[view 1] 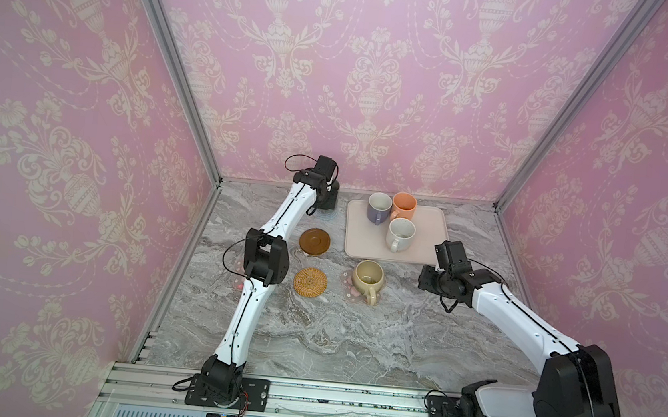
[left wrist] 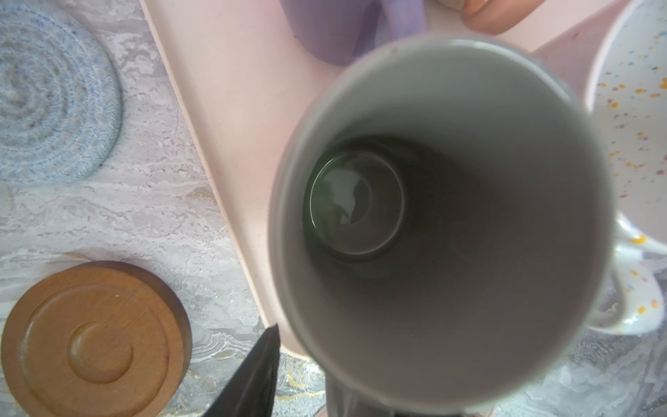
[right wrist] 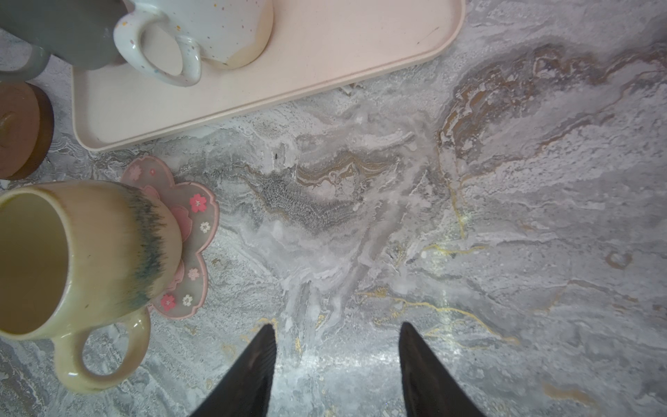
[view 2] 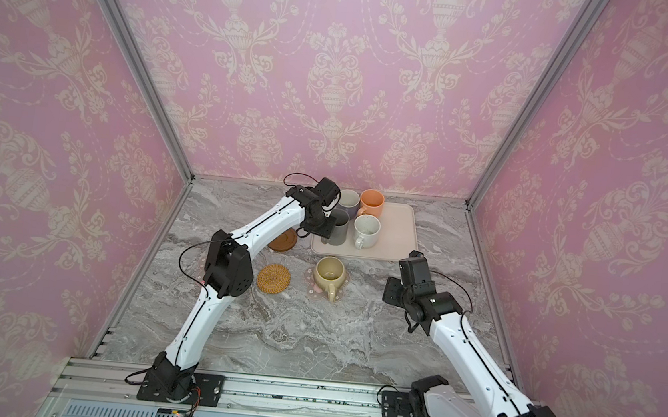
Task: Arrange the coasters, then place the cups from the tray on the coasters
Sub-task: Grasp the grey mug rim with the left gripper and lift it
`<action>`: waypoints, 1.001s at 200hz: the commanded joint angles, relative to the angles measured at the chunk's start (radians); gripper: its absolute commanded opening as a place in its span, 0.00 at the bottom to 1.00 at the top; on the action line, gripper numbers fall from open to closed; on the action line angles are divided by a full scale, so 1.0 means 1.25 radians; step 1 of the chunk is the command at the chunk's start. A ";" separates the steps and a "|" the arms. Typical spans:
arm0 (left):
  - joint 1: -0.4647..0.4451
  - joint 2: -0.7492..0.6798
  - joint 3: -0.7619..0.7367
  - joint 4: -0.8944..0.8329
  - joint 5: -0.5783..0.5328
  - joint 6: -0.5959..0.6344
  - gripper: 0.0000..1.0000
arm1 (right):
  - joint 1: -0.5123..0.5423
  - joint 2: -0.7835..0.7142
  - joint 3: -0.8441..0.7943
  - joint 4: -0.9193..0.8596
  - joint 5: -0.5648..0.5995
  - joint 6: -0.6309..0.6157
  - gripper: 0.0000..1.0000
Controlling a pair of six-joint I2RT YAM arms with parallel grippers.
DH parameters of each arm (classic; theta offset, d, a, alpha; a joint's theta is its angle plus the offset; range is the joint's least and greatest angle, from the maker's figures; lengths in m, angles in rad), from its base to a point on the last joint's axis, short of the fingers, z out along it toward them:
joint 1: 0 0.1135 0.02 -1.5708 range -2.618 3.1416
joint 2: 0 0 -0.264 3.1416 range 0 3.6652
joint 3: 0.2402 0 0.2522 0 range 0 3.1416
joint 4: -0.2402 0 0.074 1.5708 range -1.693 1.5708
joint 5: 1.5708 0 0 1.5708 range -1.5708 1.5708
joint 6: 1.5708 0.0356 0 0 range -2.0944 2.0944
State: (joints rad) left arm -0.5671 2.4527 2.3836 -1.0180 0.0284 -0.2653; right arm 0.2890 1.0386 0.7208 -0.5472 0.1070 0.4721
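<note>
Overhead, in a top view, the left gripper (view 2: 327, 230) is at the left edge of the tray (view 2: 401, 232), part open at the dark grey cup (view 2: 340, 229). The lavender cup (view 2: 350, 199), peach cup (view 2: 371, 202) and speckled white cup (view 2: 366, 231) stand on the tray. Nearer, the beige-yellow cup (view 2: 329, 274) sits on a flower coaster (view 2: 312, 290). The rattan coaster (view 2: 273, 278) lies beside it, and the brown disc (view 2: 284, 240) behind that. The right gripper (view 2: 387, 292) hangs to the right of the beige-yellow cup, apart from it. In a top view the left gripper sits instead left of the tray, above the light-blue coaster (view 1: 323, 218).

From the left wrist, the dark grey cup's open mouth fills the picture, overlapping the tray's edge. One black finger (left wrist: 252, 372) shows outside its wall; the other is hidden. The light-blue coaster and brown disc lie on the surface (left wrist: 162, 202).

From the right wrist, the right gripper's fingers are spread apart over the surface. The beige-yellow cup rests on the flower coaster.
</note>
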 commanded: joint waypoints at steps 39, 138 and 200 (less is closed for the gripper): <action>0.002 0.013 -0.006 0.031 0.102 0.066 0.48 | -0.004 0.023 0.027 0.004 -0.001 0.033 0.60; 0.004 0.024 -0.027 0.044 0.055 0.108 0.28 | -0.004 0.053 0.038 0.008 -0.008 0.040 0.56; 0.014 0.044 0.012 0.019 0.032 0.115 0.00 | -0.004 0.070 0.046 0.010 -0.008 0.036 0.56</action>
State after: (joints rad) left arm -0.5632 2.4660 2.3631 -0.9649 0.1055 -0.1429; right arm 0.2890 1.1233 0.7494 -0.5362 0.0994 0.5018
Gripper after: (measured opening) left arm 0.166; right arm 0.563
